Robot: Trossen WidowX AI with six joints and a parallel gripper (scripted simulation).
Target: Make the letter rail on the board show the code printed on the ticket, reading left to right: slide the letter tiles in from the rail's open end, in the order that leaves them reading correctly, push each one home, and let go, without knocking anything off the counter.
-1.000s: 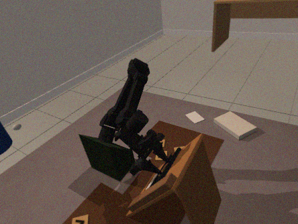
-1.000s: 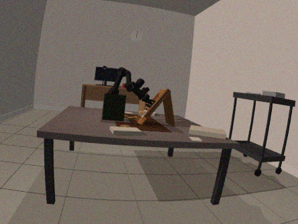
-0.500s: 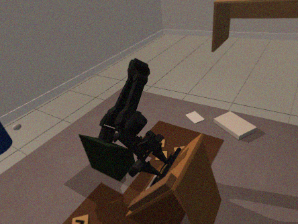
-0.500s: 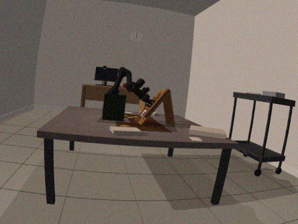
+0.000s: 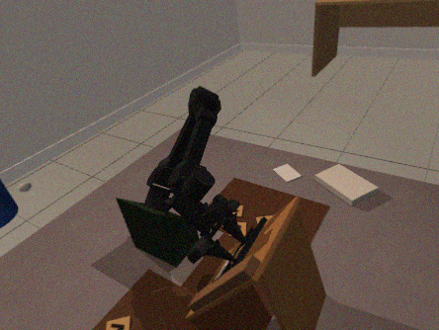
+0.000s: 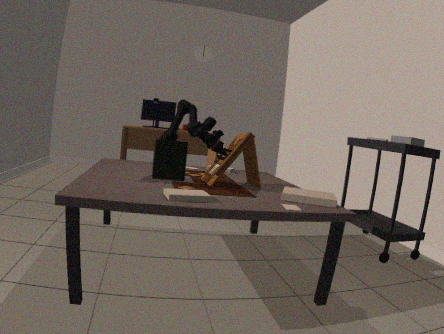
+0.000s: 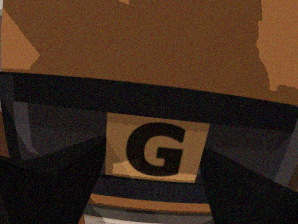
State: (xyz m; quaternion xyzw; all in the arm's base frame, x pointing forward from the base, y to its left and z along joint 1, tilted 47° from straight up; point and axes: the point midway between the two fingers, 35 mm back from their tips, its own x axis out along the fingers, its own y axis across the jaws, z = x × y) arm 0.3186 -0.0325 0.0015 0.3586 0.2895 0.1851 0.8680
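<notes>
My gripper (image 5: 238, 250) (image 6: 227, 154) (image 7: 154, 149) is shut on the G tile (image 7: 156, 149), one finger on each side. The tile stands upright to the reader in the dark letter rail (image 5: 256, 232) (image 7: 150, 96), between its upper and lower lips. The rail runs across the tilted wooden board (image 7: 150, 40) (image 6: 232, 164). No other tile shows in the rail in the wrist view; the fingers hide parts of it. A pale strip (image 7: 125, 218) shows below the rail; no code is readable. Loose tiles (image 5: 242, 228) (image 5: 119, 323) lie on the brown surface, partly hidden behind the arm.
A dark green panel (image 5: 153, 232) (image 6: 170, 160) stands by the arm's base. A pale block (image 5: 346, 184) and a small white card (image 5: 287, 172) lie on the counter (image 6: 115, 182) beyond the board. Another pale block (image 6: 187, 195) lies near the counter's edge.
</notes>
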